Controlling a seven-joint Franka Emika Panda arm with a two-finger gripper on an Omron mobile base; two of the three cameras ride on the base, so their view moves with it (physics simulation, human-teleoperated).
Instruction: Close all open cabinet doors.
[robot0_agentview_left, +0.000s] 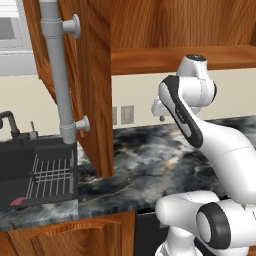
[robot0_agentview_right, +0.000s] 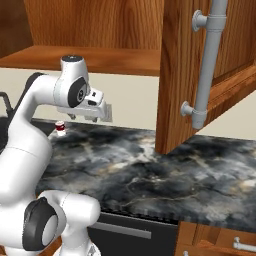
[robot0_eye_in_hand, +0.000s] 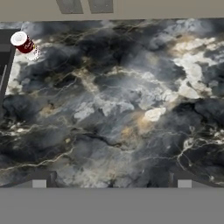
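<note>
Reddish-brown cabinet door (robot0_agentview_left: 95, 85) hangs open over the marble bench (robot0_agentview_left: 150, 160), its grey bar handle (robot0_agentview_left: 59, 75) facing out. My jaws hover apart, empty, above the bench. Next I must reach the door and push it shut.

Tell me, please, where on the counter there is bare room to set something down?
The marble counter is bare from the small red-and-white can by the sink across to the open cabinet door, back to the wall outlets. It is tighter beside the sink and under the door's lower edge, where the bar handle juts out.
</note>
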